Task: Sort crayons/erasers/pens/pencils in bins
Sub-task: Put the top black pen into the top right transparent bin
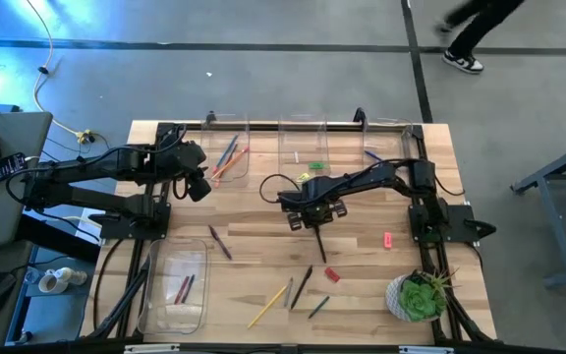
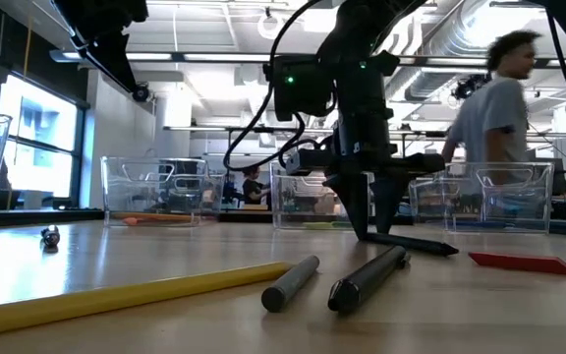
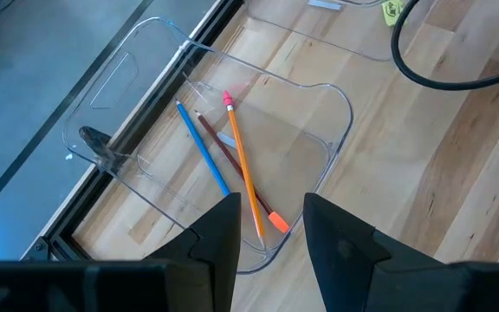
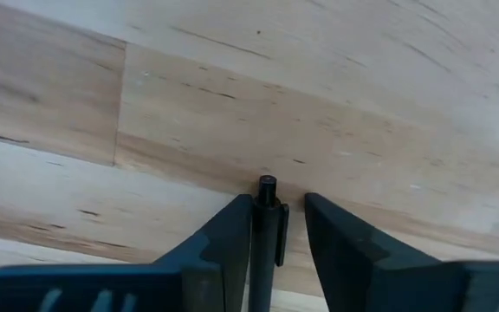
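Colours on the pale wood-grain table [image 1: 362,295]

A clear bin [image 3: 319,121] holds blue [image 3: 202,147], orange [image 3: 243,169] and maroon [image 3: 232,156] pencils; a black pen [image 4: 265,234] sits between the right pincer's [image 4: 267,238] dark fingers; a pink-red eraser [image 1: 388,239] and a green plant [image 1: 419,295] lie nearby.

Three bins [image 1: 308,138] line the tabletop's [image 1: 263,202] far edge; a fourth [image 1: 175,285] sits at the near left corner, a plant [image 1: 419,295] at the near right.

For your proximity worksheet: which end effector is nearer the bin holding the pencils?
Left. The left end effector hovers just beside the bin with the pencils, fingers open. The right end effector is farther off at mid-table, around a black pen.
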Robot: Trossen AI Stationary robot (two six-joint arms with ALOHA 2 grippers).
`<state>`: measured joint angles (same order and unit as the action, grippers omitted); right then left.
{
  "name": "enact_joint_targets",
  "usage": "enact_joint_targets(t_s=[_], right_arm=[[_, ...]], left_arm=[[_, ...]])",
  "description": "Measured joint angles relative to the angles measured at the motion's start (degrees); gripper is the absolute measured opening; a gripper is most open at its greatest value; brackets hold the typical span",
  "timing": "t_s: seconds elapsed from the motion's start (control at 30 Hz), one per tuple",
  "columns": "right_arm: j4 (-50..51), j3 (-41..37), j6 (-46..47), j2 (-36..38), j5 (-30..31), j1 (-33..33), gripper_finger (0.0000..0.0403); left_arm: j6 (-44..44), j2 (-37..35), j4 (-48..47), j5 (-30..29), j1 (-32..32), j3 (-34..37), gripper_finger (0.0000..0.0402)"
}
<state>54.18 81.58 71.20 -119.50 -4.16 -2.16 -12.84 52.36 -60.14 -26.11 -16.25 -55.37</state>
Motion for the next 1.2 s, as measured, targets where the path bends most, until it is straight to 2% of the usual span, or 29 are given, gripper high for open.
enact_joint_targets(t_s=[0.1,0.23,0.3,0.47,0.6,1.07,1.2], right_arm=[[0.0,0.0,-0.1,0.0,0.0,0.0,0.0082],[0.0,0.0,-2.2,0.0,0.1,0.0,0.0024],[0.0,0.0,-3.7,0.0,0.1,0.0,0.0011],[0.0,0.1,-6.8,0.0,-0.1,0.0,0.0027],[0.0,0.0,-8.4,1.2,0.4,0.6,0.0024],[1.1,0.0,-8.7,12.5,10.5,1.0,0.0018],[2.9,0.0,-8.3,15.9,15.3,0.5,0.0018]], left_arm=[[0.0,0.0,0.0,0.0,0.0,0.0,0.0115],[0.0,0.0,0.0,0.0,0.0,0.0,0.0115],[0.0,0.0,0.0,0.0,0.0,0.0,0.0115],[0.0,0.0,0.0,0.0,0.0,0.0,0.0115],[0.0,0.0,0.0,0.0,0.0,0.0,0.0115],[0.0,0.0,0.0,0.0,0.0,0.0,0.0115],[0.0,0.0,0.0,0.0,0.0,0.0,0.0115]])
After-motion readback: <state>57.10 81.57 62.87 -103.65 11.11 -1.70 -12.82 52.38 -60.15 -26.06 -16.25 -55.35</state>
